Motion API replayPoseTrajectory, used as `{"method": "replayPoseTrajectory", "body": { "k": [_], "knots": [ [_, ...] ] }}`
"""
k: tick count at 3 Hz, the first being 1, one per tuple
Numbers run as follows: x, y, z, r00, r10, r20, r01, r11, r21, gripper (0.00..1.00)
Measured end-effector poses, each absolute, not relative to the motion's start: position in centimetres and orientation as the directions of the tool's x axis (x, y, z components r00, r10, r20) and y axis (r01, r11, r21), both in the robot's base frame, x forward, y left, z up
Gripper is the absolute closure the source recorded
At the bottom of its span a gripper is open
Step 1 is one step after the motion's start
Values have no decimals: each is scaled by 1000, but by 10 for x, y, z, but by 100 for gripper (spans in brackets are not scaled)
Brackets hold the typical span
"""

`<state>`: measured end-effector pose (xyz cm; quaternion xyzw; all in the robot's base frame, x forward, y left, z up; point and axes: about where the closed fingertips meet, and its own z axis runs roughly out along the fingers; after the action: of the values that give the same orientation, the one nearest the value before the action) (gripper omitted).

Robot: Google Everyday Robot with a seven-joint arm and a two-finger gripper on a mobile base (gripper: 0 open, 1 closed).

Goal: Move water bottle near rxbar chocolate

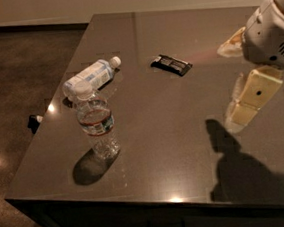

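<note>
The water bottle [97,124], clear and ribbed with a white cap and a dark label band, stands upright near the front left of the dark table [165,148]. The rxbar chocolate [171,64], a flat black bar, lies farther back near the table's middle. My gripper [248,100] hangs above the right side of the table, far to the right of the bottle and in front of and right of the bar. It holds nothing that I can see.
A second bottle [89,76] with a large white-and-blue label lies on its side just behind the water bottle. A small dark object [34,122] sits on the floor off the table's left edge. My arm's shadow falls on the table's front right.
</note>
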<state>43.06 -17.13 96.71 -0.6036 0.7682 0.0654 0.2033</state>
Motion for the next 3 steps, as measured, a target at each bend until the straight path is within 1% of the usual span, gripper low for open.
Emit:
{"method": "replayPoseTrajectory", "body": {
  "k": [1, 3],
  "knots": [
    [423, -142, 961, -167, -861, -480, -965, 243, -101, 0],
    [421, -43, 944, -95, -759, -644, -981, 180, -68, 0]
  ]
}}
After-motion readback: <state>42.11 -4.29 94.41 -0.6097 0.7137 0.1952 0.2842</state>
